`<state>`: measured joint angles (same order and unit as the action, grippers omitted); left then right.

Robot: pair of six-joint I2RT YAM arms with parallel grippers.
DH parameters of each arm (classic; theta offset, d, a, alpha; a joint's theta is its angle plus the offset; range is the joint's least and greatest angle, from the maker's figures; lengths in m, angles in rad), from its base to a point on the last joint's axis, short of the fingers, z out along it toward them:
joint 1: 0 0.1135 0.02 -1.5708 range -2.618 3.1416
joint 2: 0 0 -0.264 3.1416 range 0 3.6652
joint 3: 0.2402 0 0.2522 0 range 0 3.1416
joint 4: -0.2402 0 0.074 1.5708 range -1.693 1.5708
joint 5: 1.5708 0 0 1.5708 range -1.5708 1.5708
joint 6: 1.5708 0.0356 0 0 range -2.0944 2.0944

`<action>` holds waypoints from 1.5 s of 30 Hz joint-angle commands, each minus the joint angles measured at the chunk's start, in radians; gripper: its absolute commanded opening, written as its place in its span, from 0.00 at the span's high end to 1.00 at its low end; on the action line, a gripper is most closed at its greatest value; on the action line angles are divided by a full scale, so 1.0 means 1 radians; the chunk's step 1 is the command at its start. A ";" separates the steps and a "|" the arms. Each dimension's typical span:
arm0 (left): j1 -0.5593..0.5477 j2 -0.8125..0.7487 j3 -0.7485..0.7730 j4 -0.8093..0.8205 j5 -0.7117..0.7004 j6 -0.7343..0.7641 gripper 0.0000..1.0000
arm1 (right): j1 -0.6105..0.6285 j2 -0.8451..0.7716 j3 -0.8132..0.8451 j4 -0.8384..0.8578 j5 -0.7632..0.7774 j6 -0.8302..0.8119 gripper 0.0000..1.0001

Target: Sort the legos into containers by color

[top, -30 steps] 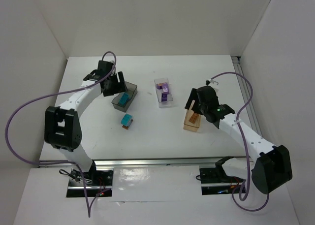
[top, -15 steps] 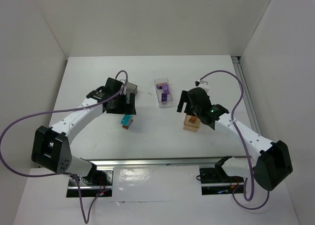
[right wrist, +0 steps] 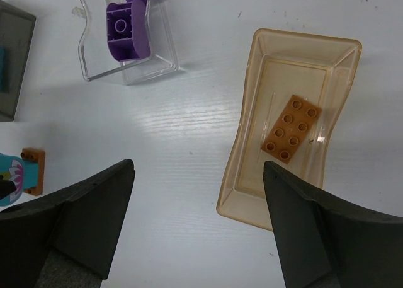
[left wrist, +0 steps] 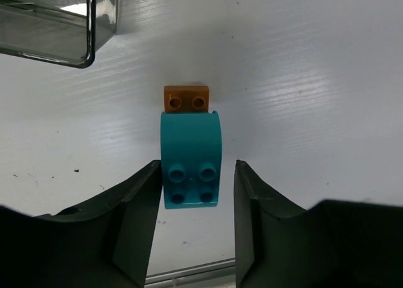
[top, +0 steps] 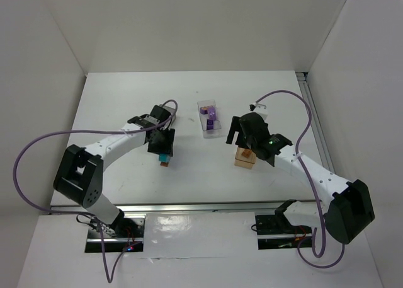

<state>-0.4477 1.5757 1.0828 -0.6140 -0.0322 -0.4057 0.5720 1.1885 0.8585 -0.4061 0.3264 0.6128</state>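
- Table (top: 113, 99), white, seen from above.
- The left gripper (left wrist: 196, 193) sits low over the table, its fingers apart, one on each side of a teal brick (left wrist: 190, 155). A sliver of table shows beside the brick, so nothing is gripped.
- A small orange-brown brick (left wrist: 186, 99) touches the teal brick's far end. Both lie on the table, near the grey bin (left wrist: 56, 23) but outside it.
- The right gripper (right wrist: 198, 212) hangs wide apart and empty, between the clear bin (right wrist: 126, 74) and the amber bin (right wrist: 236, 168).
- The clear bin holds purple bricks (right wrist: 128, 29).
- The amber bin holds one flat orange brick (right wrist: 291, 129).
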 commanded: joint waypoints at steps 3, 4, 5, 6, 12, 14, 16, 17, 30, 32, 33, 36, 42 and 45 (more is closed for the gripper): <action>-0.005 0.032 0.037 -0.004 -0.040 -0.024 0.47 | 0.009 -0.020 0.043 -0.010 0.026 0.015 0.10; -0.005 0.032 0.037 -0.004 -0.031 -0.024 0.54 | 0.009 -0.020 0.043 -0.010 0.026 0.015 0.10; -0.005 0.032 0.037 -0.004 -0.031 -0.024 0.59 | 0.009 -0.020 0.043 -0.010 0.026 0.015 0.10; -0.014 0.032 0.037 -0.004 -0.031 -0.024 0.65 | 0.009 -0.020 0.043 -0.010 0.026 0.015 0.10; 0.009 -0.023 0.101 -0.003 0.186 0.014 1.00 | -0.003 -0.029 0.053 0.076 -0.219 -0.077 0.11; 0.038 -0.095 0.101 0.042 0.416 0.024 1.00 | -0.032 -0.029 0.042 0.157 -0.393 -0.149 0.11; 0.085 -0.141 0.101 0.134 0.568 0.033 1.00 | -0.043 -0.049 0.042 0.211 -0.644 -0.176 0.11; 0.101 -0.160 0.101 0.164 0.721 0.033 1.00 | -0.043 -0.049 0.042 0.267 -0.721 -0.186 0.11; 0.213 -0.214 -0.081 0.954 1.367 -0.321 1.00 | -0.083 -0.023 0.039 0.616 -1.179 -0.035 0.07; 0.213 -0.204 -0.095 1.006 1.376 -0.350 1.00 | -0.092 -0.023 0.027 0.662 -1.188 -0.009 0.07; 0.213 -0.204 -0.109 1.061 1.391 -0.381 1.00 | -0.103 -0.007 0.027 0.679 -1.201 0.002 0.07; 0.213 -0.215 -0.136 1.152 1.402 -0.451 1.00 | -0.103 0.025 0.027 0.702 -1.201 0.017 0.13; 0.213 -0.215 -0.136 1.174 1.413 -0.461 1.00 | -0.103 0.069 -0.035 0.897 -1.291 0.140 0.27; 0.213 -0.215 -0.136 1.183 1.413 -0.461 1.00 | -0.103 0.079 -0.065 1.026 -1.325 0.231 0.38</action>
<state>-0.2405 1.3781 0.9329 0.4774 1.3376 -0.8539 0.4732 1.2610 0.8154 0.4133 -0.9241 0.7429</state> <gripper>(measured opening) 0.317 0.648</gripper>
